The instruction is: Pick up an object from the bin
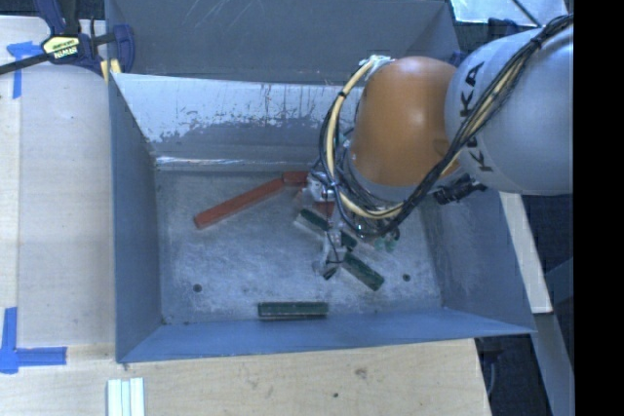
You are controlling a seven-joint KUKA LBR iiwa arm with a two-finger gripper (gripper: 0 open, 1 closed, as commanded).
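Hanging low in the bin point(136, 209), right of the frame's centre, the gripper point(334, 260) sits under the arm's orange cover point(400, 122). How far it is open, and whether it grips anything, cannot be told. A green bar point(363, 274) lies touching or just beside it on its lower right, long axis running upper left to lower right. A red stick point(244, 201) lies well to the left, and a second bar point(292, 310) lies along the lower wall.

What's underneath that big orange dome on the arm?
Below the orange cover the gripper hangs over dark green strips on the bin floor. The cover hides whatever lies directly beneath it.
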